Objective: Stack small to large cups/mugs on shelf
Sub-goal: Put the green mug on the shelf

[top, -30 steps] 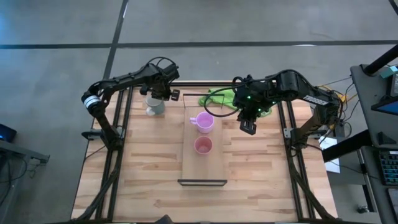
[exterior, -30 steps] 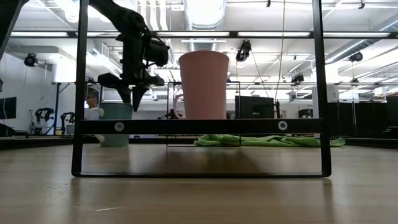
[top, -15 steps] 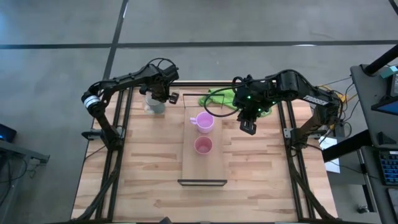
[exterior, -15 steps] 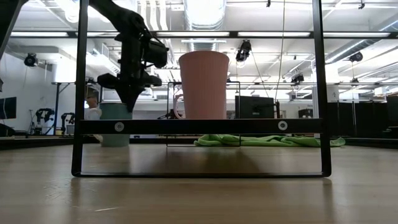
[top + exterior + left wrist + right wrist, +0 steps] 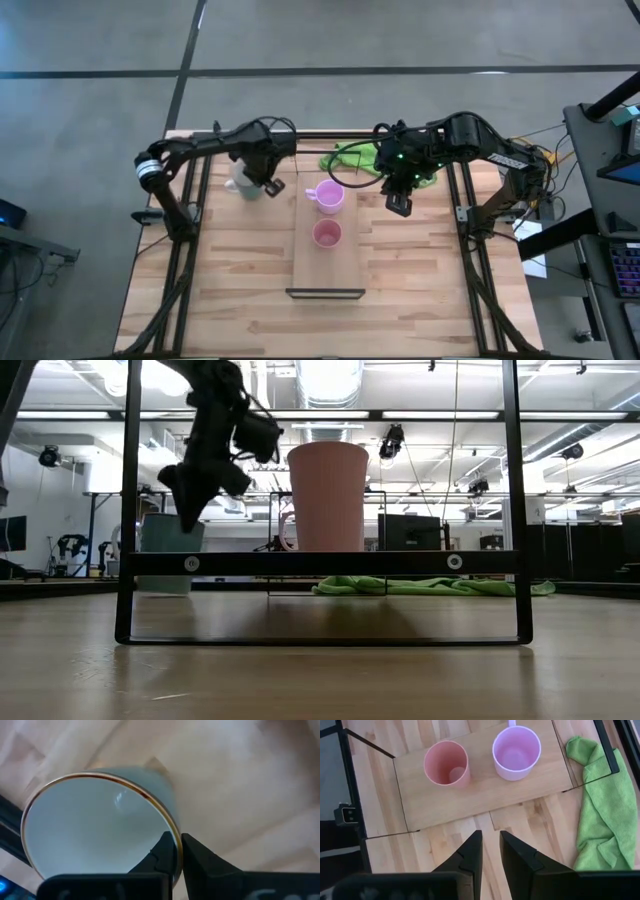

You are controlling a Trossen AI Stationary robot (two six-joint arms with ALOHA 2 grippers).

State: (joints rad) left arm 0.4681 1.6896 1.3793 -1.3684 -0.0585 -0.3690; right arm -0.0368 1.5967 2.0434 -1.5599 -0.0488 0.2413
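Note:
The white-grey mug (image 5: 241, 183) is on the table's far left part, left of the shelf; it also shows in the low view (image 5: 168, 550). My left gripper (image 5: 263, 176) is shut on its rim (image 5: 177, 851). The lilac mug (image 5: 328, 196) and the salmon-pink cup (image 5: 326, 234) stand upright on the light-wood shelf board (image 5: 326, 268), the lilac one farther back. My right gripper (image 5: 398, 205) hovers right of the shelf with a narrow gap between its fingers, holding nothing (image 5: 491, 851). My left gripper pinches the white-grey mug's rim (image 5: 170, 827) between its two fingers, one finger (image 5: 162, 852) inside the mug and one (image 5: 200, 857) outside. The fingers come from above, pointing down. Whether the mug's base is on the table or just clear of it, I cannot tell.
A green cloth (image 5: 352, 158) lies at the table's far edge, behind the shelf and under my right arm. The shelf's black end frame (image 5: 322, 562) stands across the low view. Bare wood table (image 5: 240, 280) lies left and right of the shelf.
My left gripper has shut on the white-grey mug's rim and then moved toward the table's near edge and a little left. The mug has moved with it, nearer and farther left than before. My right gripper has kept still.

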